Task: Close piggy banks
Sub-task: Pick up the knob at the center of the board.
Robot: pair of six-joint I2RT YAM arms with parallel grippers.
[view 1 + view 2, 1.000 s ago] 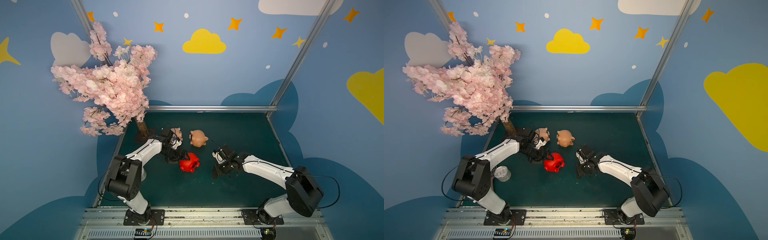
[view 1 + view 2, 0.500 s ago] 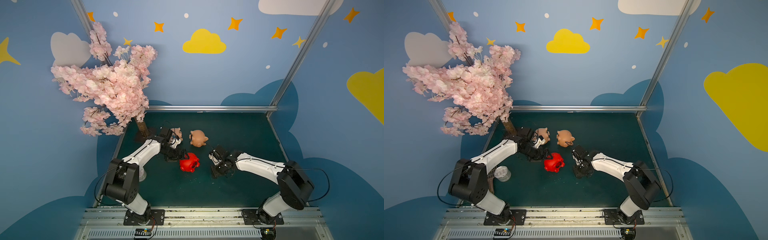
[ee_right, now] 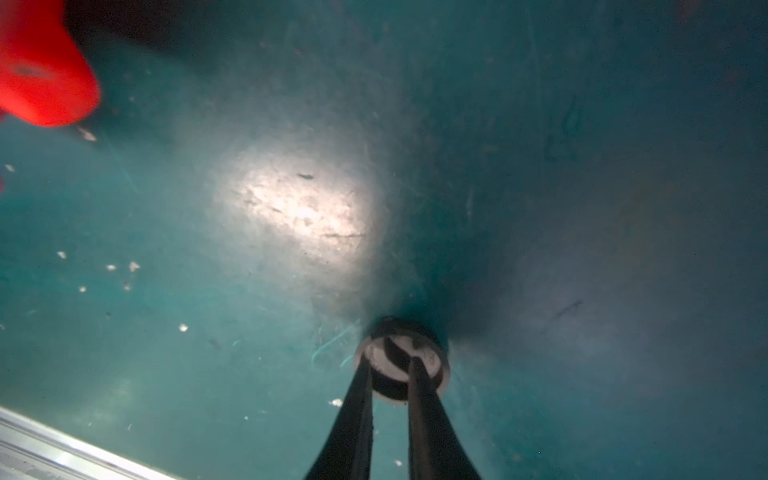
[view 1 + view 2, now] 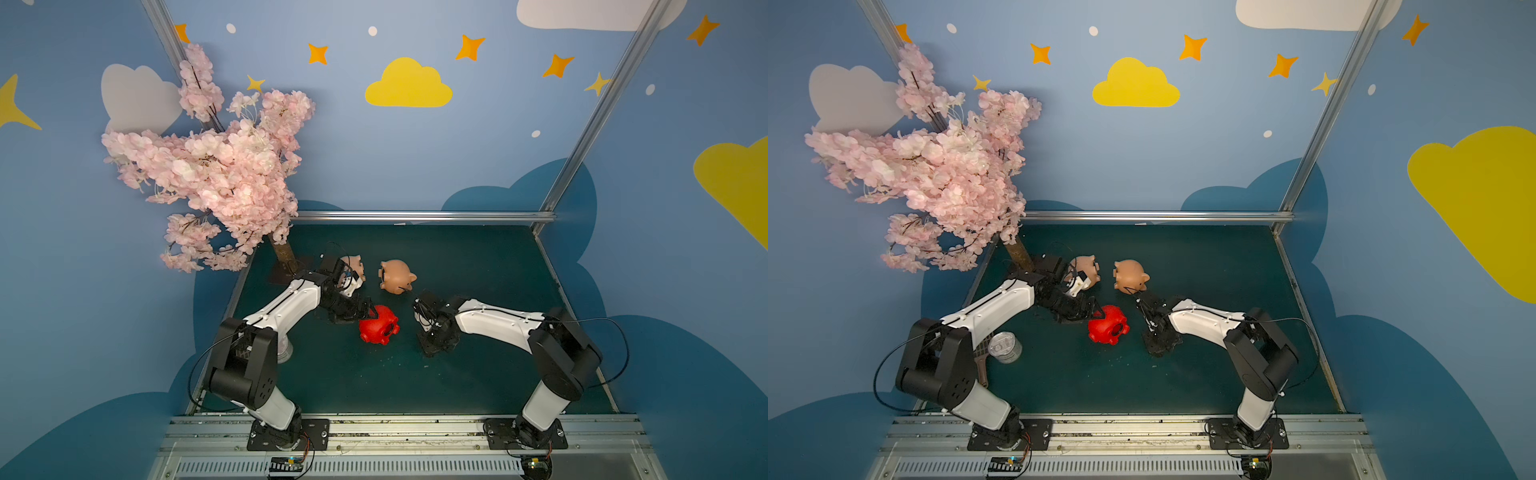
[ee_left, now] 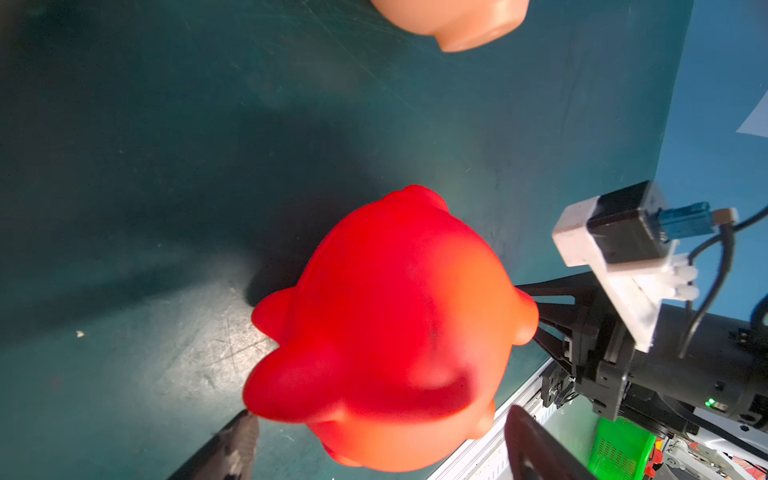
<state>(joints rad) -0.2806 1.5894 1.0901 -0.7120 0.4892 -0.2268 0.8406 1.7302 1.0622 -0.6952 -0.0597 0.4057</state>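
Note:
A glossy red piggy bank (image 4: 379,330) (image 4: 1108,325) lies on its side mid-mat, its belly hole facing right. My left gripper (image 4: 365,312) (image 5: 382,415) is open, one finger on each side of the red piggy bank (image 5: 395,324), with a gap at one finger. Two peach-tan piggy banks (image 4: 397,276) (image 4: 355,268) sit behind; the left one is partly hidden by my left wrist. My right gripper (image 4: 433,347) (image 3: 390,363) points down at the mat, its fingers pinched on a small dark round plug (image 3: 434,361) with a pale face.
A pink blossom tree (image 4: 216,174) overhangs the back left corner; its trunk (image 4: 282,249) stands just behind my left arm. A clear cup (image 4: 1005,347) sits by the left arm's base. Metal rails (image 4: 415,216) edge the green mat (image 4: 478,270).
My right arm has shifted slightly towards the centre and its fingers have drawn together onto the plug. The left fingers have narrowed around the red piggy bank, which has not moved.

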